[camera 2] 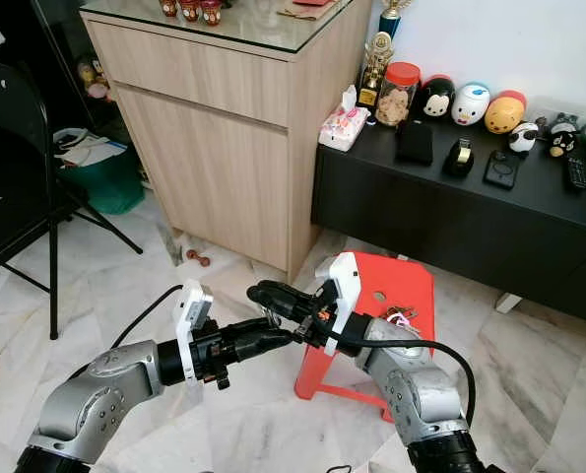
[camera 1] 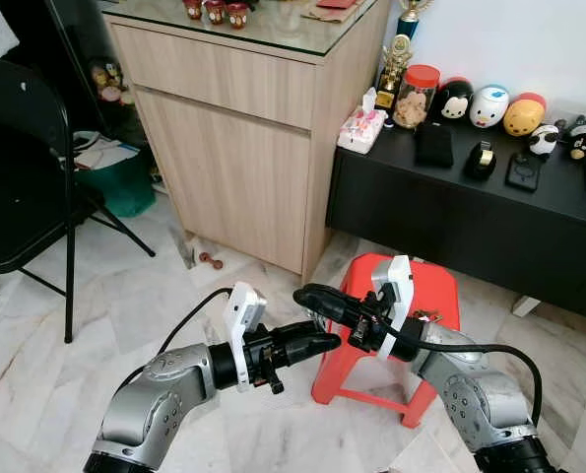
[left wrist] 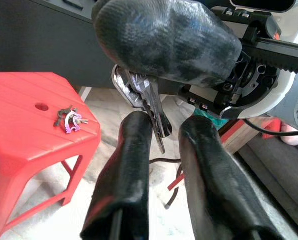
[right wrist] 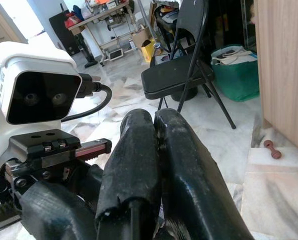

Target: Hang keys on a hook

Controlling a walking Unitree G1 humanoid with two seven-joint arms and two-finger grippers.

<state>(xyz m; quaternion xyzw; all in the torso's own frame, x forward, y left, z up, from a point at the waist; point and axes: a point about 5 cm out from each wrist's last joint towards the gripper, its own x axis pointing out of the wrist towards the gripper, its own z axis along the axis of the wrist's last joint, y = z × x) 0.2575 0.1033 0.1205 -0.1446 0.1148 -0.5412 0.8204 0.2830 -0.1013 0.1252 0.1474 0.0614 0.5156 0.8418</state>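
The left tool and right tool are seen meeting tip to tip above a marble floor, before a red stool. A wooden cabinet stands behind.

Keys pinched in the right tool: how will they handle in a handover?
Keys dangle below the right tool, so likely swing and pivot. Thin, smooth metal: may slip between the open left tool fingers unless pinched flat.

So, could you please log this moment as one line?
right gripper: shut on silver metal keys | left gripper: open around keys | red plastic stool: below
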